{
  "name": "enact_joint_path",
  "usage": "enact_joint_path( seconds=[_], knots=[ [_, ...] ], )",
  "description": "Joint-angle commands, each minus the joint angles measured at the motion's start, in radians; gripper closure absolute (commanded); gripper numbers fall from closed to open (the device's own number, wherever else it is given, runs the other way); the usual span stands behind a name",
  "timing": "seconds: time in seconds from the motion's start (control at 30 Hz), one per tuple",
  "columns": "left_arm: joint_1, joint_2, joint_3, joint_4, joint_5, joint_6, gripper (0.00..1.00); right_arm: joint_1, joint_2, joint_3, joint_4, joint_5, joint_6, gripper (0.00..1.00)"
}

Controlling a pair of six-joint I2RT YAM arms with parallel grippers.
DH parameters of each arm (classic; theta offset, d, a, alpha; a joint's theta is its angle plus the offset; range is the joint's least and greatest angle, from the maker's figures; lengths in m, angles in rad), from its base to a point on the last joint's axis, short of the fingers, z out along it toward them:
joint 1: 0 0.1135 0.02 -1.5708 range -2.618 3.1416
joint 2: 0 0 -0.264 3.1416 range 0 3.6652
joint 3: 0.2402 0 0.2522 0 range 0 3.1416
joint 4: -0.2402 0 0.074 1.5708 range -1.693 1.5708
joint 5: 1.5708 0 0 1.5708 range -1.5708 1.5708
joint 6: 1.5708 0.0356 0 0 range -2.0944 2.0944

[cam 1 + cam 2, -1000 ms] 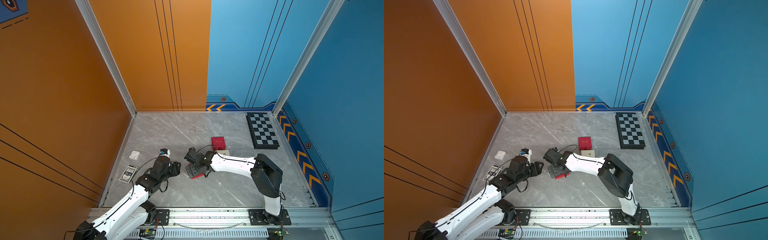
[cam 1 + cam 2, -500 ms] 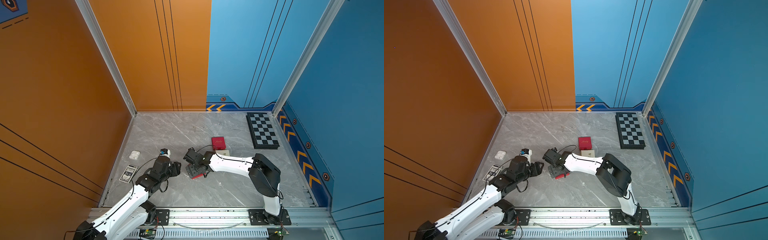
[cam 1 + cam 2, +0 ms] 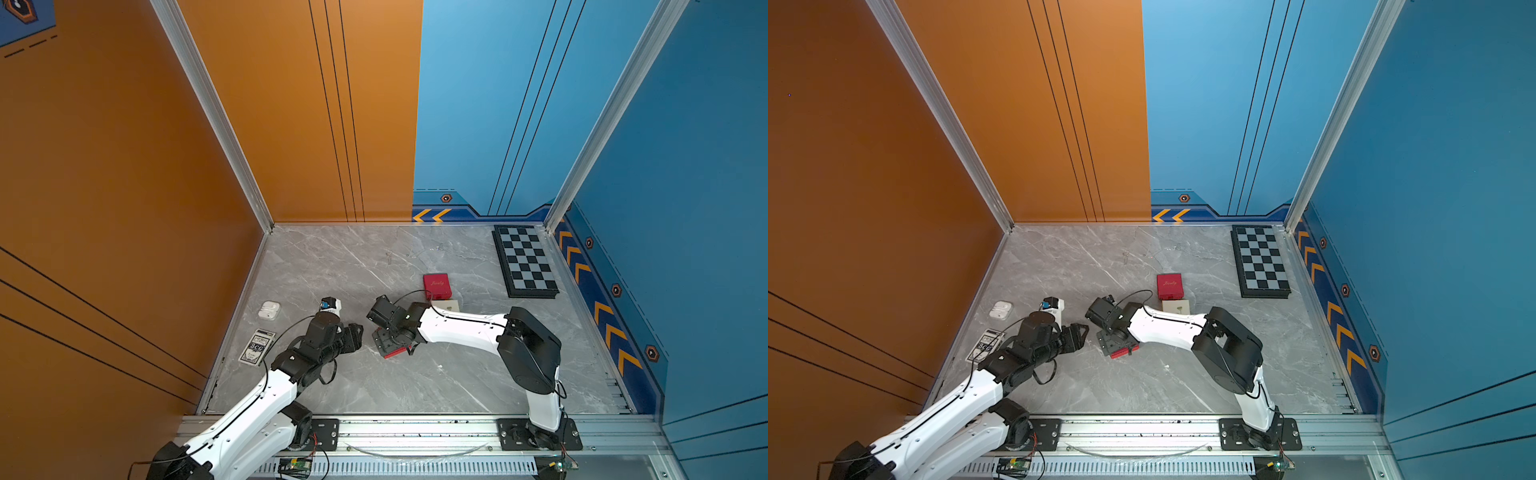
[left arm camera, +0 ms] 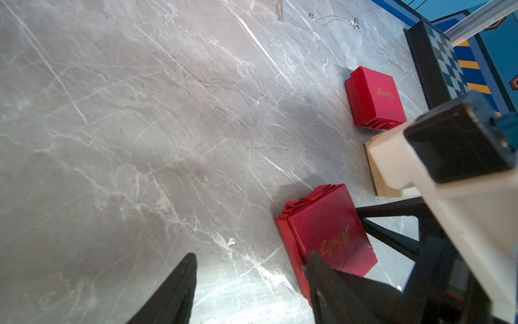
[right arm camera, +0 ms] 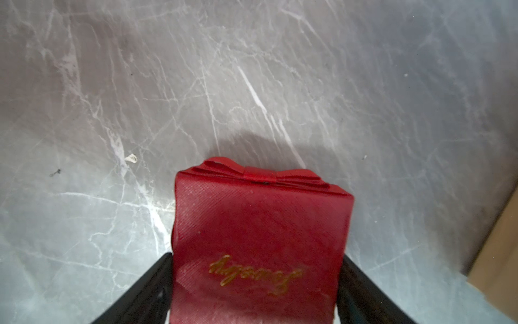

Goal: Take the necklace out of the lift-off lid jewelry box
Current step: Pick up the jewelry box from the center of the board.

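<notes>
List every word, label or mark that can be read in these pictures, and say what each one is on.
"Jewelry": gold script on the lid of the far red box.
Gold script on the lid of the near red box: seen upside down, probably the same word, not surely readable.
"BCG": on the card pack; its smaller print is too small to read.
Small mark on the beige card: too small to read.

Marble table (image 3: 415, 386) carries jewelry box (image 3: 393, 354), another red box (image 3: 437, 286), chessboard (image 3: 524, 262) — card deck (image 3: 257, 347).

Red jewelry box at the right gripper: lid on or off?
On. The red jewelry box shows its closed top, gold script and bow; no interior visible.
</notes>
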Motion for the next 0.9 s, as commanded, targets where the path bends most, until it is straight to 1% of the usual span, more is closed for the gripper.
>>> enact_joint_path(
  seconds=[0.0,0.27,0.47,0.63,0.77,0.87],
  knots=[
    [0.009,-0.013,-0.012,0.027,0.024,0.023,0.35,-0.018,-0.045,-0.004,-0.049,-0.047,-0.025,0.16],
    [0.0,-0.041,-0.045,0.097,0.062,0.021,0.32,-0.073,-0.152,-0.079,-0.048,-0.121,-0.058,0.16],
    [-0.023,-0.053,-0.1,0.226,0.133,0.004,0.31,-0.127,-0.234,-0.131,-0.049,-0.224,-0.094,0.16],
    [-0.076,-0.077,-0.135,0.326,0.178,0.019,0.23,-0.18,-0.329,-0.155,-0.074,-0.335,-0.126,0.16],
    [-0.139,-0.109,-0.151,0.372,0.191,0.061,0.16,-0.202,-0.375,-0.141,-0.132,-0.385,-0.154,0.16],
    [-0.19,-0.135,-0.17,0.394,0.184,0.101,0.15,-0.211,-0.399,-0.129,-0.176,-0.4,-0.169,0.16]
  ],
)
